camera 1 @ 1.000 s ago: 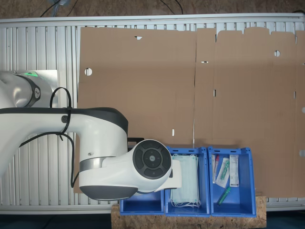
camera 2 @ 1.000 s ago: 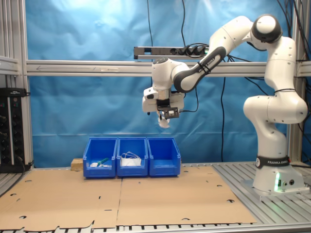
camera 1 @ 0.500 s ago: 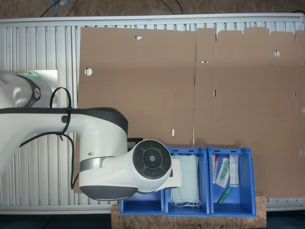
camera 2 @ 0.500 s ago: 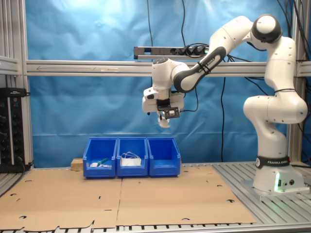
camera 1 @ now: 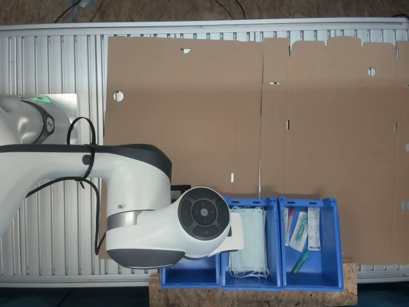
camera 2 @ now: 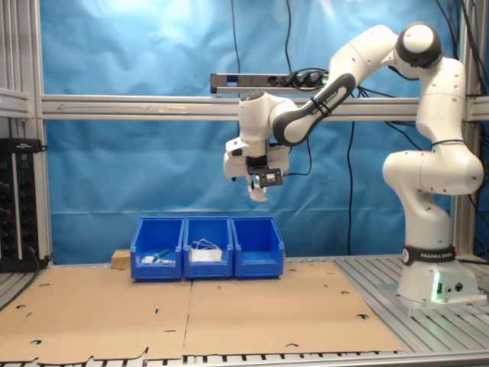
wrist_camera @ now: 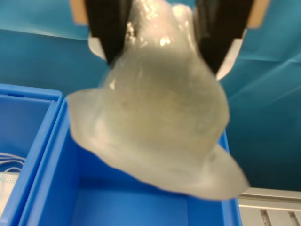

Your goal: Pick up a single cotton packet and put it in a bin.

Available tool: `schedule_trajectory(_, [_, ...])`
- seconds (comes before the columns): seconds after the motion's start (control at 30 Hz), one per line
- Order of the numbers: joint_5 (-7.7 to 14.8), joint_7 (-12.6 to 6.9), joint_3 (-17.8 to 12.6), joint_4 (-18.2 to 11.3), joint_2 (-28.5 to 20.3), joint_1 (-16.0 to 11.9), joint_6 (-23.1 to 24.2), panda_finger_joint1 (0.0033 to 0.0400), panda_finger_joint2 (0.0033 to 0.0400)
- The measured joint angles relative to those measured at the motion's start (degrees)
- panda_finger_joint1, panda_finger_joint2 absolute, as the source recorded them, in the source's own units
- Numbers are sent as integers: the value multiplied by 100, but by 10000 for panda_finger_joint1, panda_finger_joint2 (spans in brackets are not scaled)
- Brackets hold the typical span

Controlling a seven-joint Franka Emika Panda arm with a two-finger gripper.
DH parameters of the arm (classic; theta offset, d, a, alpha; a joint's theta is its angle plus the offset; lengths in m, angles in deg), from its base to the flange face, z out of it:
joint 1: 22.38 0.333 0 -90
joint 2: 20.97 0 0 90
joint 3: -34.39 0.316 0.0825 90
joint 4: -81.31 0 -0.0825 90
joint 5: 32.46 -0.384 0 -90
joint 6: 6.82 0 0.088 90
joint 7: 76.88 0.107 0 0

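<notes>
A flat sheet of brown corrugated cardboard (camera 2: 191, 313), notched and punched with small holes, covers most of the ribbed metal table (camera 2: 428, 329) in both exterior views. Over it reaches the glossy white arm (camera 2: 367, 53) with rounded black-capped joints, bent so that its wrist hangs high above the row of bins. Three open-topped bins of smooth blue plastic stand side by side, touching. In the first exterior view the bin (camera 1: 310, 243) nearest the first exterior view's right holds long narrow wrapped items (camera 1: 299, 230), the middle bin (camera 1: 250, 276) holds pale green pleated face masks (camera 1: 246, 246), and the third bin (camera 1: 185, 276) lies mostly under the arm's wrist.

The gripper (wrist_camera: 162, 35) has two black fingers (wrist_camera: 109, 26) with pale pads, closed onto the top of the cotton packet (wrist_camera: 160, 122). The packet is crinkled clear plastic, glossy at the top, with a soft whitish pad inside; it hangs from the fingers, flaring out below, high above the third bin's (wrist_camera: 51, 188) bare blue interior. In the second exterior view the packet (camera 2: 258, 192) shows as a small pale lump under the gripper (camera 2: 260, 183).
</notes>
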Motion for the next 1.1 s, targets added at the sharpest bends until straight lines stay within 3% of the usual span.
schedule_trajectory(0.1, [0,-28,0,0,0,0,0,75,75])
schedule_trajectory(0.13, [0,-34,0,0,0,0,0,145,145])
schedule_trajectory(0.33, [0,-47,0,0,0,0,0,145,145])
schedule_trajectory(0.37, [0,-49,0,0,0,0,0,226,226])
schedule_trajectory(0.4, [0,-50,0,0,0,0,0,226,226])
schedule_trajectory(0.43, [0,-52,0,0,0,0,0,297,297])
schedule_trajectory(0.6, [0,-57,0,0,0,0,0,297,297])
schedule_trajectory(0.63, [0,-58,0,0,0,0,0,367,367])
schedule_trajectory(0.83, [0,-60,0,0,0,0,0,367,367])
schedule_trajectory(0.87, [0,-60,0,0,0,0,0,393,393])
schedule_trajectory(1.1, [0,-60,0,0,0,0,0,399,399])
